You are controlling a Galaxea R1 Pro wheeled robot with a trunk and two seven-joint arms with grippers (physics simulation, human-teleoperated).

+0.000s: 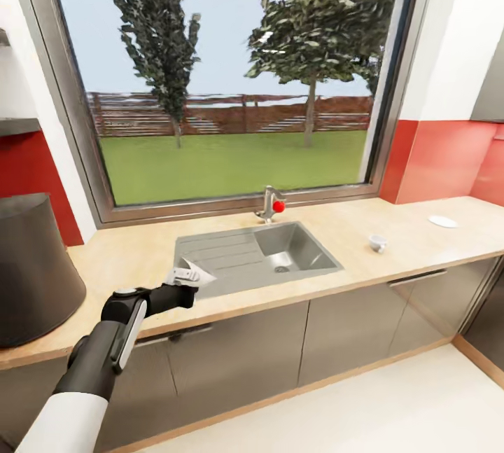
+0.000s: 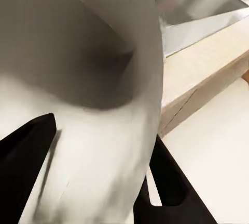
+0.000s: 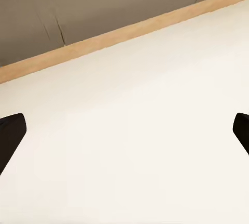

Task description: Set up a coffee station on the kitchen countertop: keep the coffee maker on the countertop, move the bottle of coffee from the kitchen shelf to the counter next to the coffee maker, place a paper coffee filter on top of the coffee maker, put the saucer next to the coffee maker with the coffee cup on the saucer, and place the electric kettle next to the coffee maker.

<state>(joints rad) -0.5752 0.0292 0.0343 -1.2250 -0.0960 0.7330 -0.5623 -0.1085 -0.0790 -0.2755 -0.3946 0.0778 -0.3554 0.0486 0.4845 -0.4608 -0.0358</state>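
The paper coffee filter [image 1: 198,275] sat pinched in the left gripper [image 1: 183,278], just in front of the sink [image 1: 252,257]. The coffee maker [image 1: 31,271] stood left of it, the coffee cup [image 1: 378,243] and saucer [image 1: 442,221] right. The right gripper [image 3: 124,130] gaped wide.

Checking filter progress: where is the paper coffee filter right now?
The paper coffee filter is held in the left gripper, at the head view's lower left, over the countertop's front edge, between the coffee maker and the sink.

Head: high up, facing the window, looking down over the kitchen countertop [image 1: 336,229].
Left wrist: pressed close against the paper coffee filter [image 2: 88,104]; shares the countertop edge.
Right wrist: aimed down at the floor [image 3: 135,146].
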